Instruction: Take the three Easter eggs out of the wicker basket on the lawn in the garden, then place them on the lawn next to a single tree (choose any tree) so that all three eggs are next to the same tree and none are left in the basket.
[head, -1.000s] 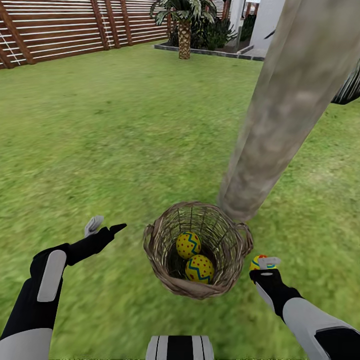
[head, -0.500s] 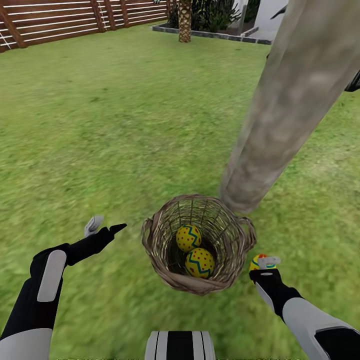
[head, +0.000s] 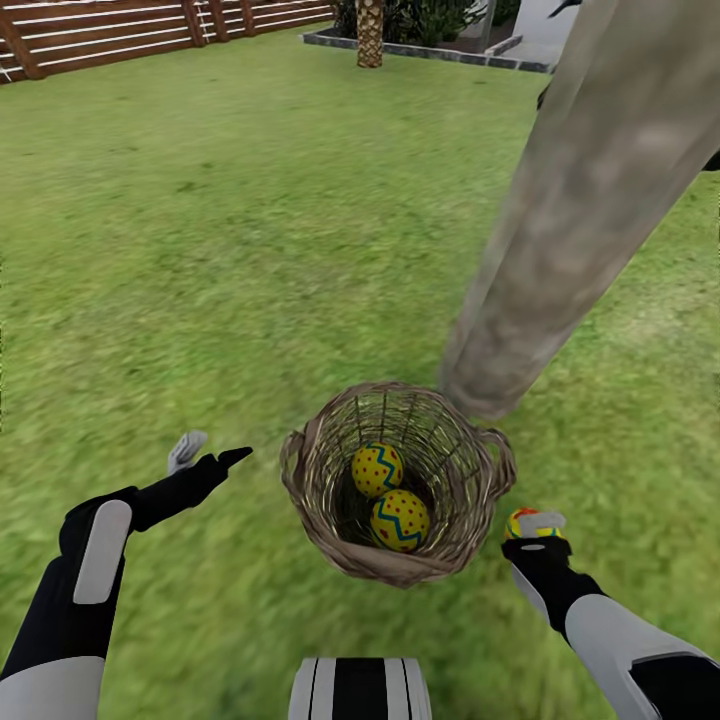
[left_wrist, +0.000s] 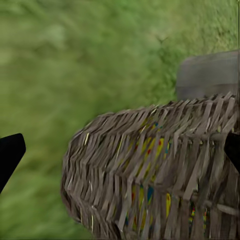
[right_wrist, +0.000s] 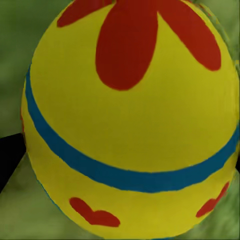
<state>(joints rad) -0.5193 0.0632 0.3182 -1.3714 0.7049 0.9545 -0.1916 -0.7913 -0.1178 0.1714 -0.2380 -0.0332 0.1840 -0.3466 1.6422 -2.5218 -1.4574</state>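
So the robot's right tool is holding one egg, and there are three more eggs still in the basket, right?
Not quite. The right tool does hold one egg, but the wicker basket has two eggs left, not three. The head view shows them: one egg higher in the picture, the other egg just below it.

A palm trunk (head: 370, 35) stands beside what seems a paved edge (head: 430, 53).

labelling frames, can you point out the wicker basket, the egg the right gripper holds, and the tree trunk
wicker basket (head: 330, 470): head view, on its woven left inner wall.
held egg (right_wrist: 135, 135): right wrist view, on its yellow middle above the blue band.
tree trunk (head: 560, 250): head view, on the mottled bark halfway up.
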